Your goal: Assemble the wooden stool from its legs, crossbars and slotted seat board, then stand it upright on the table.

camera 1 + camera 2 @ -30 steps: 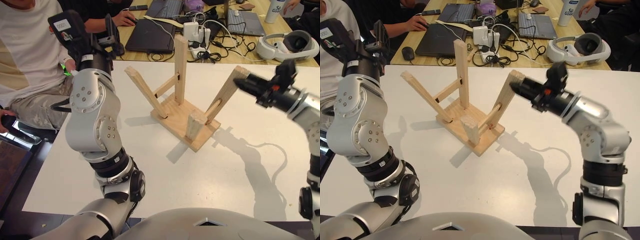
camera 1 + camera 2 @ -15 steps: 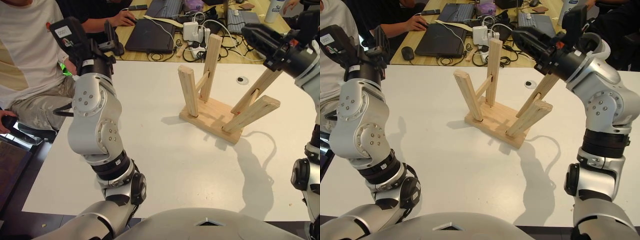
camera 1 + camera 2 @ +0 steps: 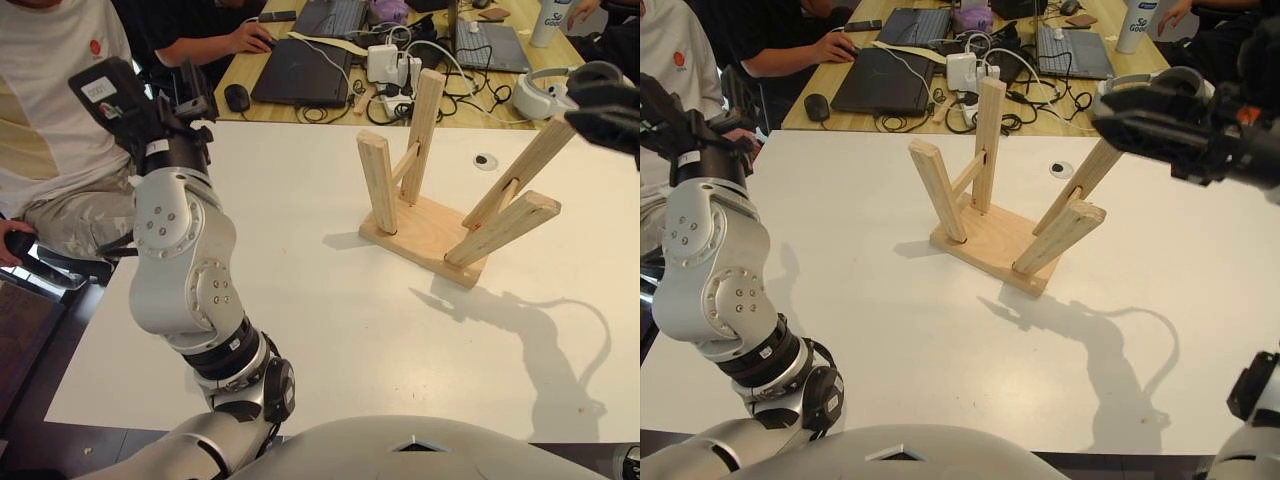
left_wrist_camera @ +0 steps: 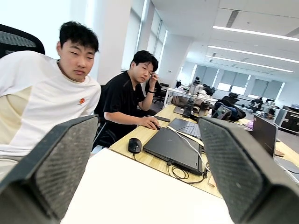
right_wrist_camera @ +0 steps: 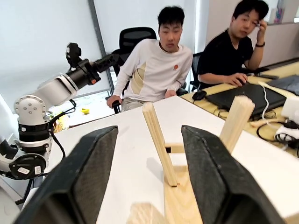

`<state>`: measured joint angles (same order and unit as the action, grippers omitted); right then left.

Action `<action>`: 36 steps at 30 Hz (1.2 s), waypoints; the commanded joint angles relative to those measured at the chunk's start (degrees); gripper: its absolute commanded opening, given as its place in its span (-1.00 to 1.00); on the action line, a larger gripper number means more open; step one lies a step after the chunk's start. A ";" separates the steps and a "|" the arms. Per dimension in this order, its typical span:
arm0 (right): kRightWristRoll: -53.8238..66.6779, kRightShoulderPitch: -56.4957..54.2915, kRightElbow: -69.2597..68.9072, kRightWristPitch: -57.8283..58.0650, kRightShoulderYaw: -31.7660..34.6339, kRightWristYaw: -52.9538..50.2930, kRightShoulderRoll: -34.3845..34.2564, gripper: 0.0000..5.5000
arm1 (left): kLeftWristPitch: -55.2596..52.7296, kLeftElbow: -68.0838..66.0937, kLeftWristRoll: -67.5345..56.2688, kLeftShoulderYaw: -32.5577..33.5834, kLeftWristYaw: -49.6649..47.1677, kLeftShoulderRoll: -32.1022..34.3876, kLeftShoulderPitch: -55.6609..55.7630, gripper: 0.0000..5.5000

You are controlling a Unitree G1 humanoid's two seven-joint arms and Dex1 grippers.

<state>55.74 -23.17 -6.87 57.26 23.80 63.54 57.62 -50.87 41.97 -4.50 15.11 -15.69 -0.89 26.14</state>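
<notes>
Right tool (image 5: 148, 140) has drawn off the upturned stool (image 3: 425, 228), released; left tool (image 4: 147, 127) likewise spread.

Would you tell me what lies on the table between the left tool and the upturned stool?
Nothing; the left eye view shows bare white table between the left tool and the stool.

stool (image 3: 430, 228) pale natural wood, unpainted. worktop (image 3: 330, 340) plain white. left gripper (image 4: 147, 144) and right gripper (image 5: 149, 144) black, with fine grey speckle on the pads.
</notes>
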 commanded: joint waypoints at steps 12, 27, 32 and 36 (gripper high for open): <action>0.01 13.55 -2.53 -0.35 3.00 -1.18 -0.99 -0.08 | 0.57 0.65 1.16 -2.01 -1.63 -2.86 -1.31 0.43; -5.42 17.43 -9.71 -8.18 -4.02 -3.85 -6.35 -0.15 | 0.21 -0.45 0.91 -2.56 -1.44 -3.18 -0.18 0.43; -0.06 15.72 -7.88 -3.10 -2.46 -14.93 -13.73 -0.43 | -0.24 -0.30 0.69 -2.26 -1.17 -2.90 -0.15 0.43; 11.35 15.53 -7.51 3.87 1.17 -28.08 -20.87 -0.45 | -0.52 -0.53 0.53 -2.22 -0.84 -2.73 0.19 0.43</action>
<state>61.05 -8.17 -15.58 55.93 24.33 41.01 40.51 -50.50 41.82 -4.05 12.90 -16.77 -4.02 25.41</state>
